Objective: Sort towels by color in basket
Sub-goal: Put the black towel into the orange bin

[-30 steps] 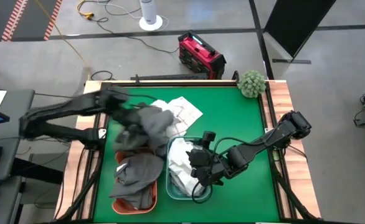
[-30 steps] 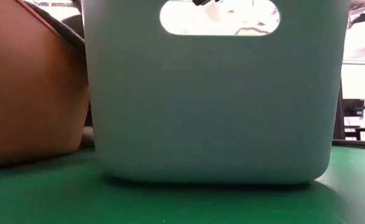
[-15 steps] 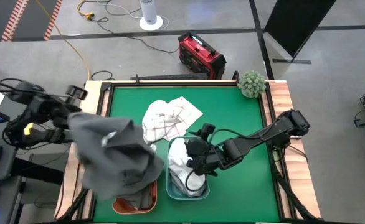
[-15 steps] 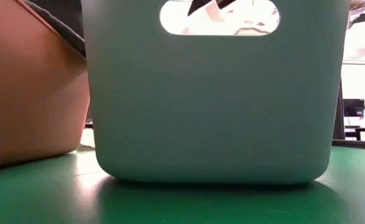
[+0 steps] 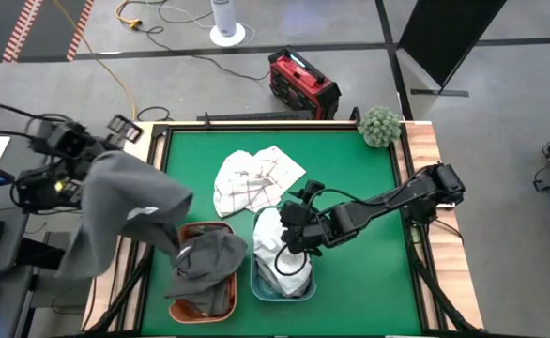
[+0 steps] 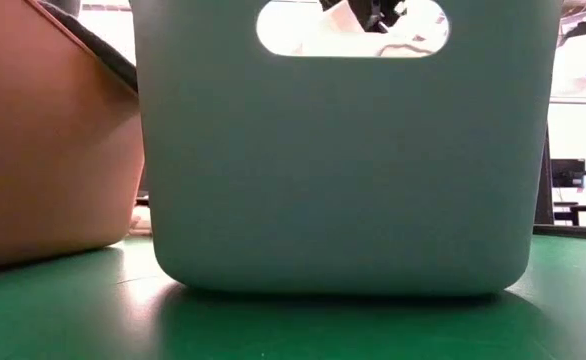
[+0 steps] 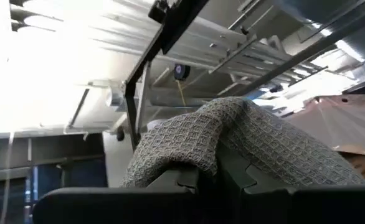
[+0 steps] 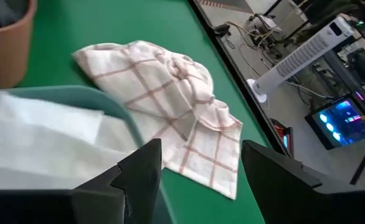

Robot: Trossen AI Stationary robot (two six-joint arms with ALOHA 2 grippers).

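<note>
Left gripper [image 5: 95,161] is up high off the table's left edge, outboard of the orange basket [image 5: 183,310], fingers pinched shut on a grey towel [image 5: 115,211]. The left wrist view confirms it: grey weave bunched over the closed fingers. The cloth hangs in a long drape, its lower end trailing toward the orange basket, where another grey towel [image 5: 209,258] is already heaped.

Right gripper [image 5: 298,225] sits just over the teal basket [image 5: 258,282], right next to the orange one, fingers spread wide and holding nothing, white towels [image 5: 275,249] beneath it. The checked towel [image 5: 252,178] lies on the green mat just behind both baskets, unsorted.

The dangers, as I read it: the hanging towel is mostly outside the orange basket's footprint, so a release here likely drops it over the table edge or drapes it across the rim. The trailing end may also snag the pile inside and pull it out, or tip the basket, if the arm lifts further. On the other side, the open right fingers are close to the teal rim; a careless reach toward the checked towel could nudge that basket.
</note>
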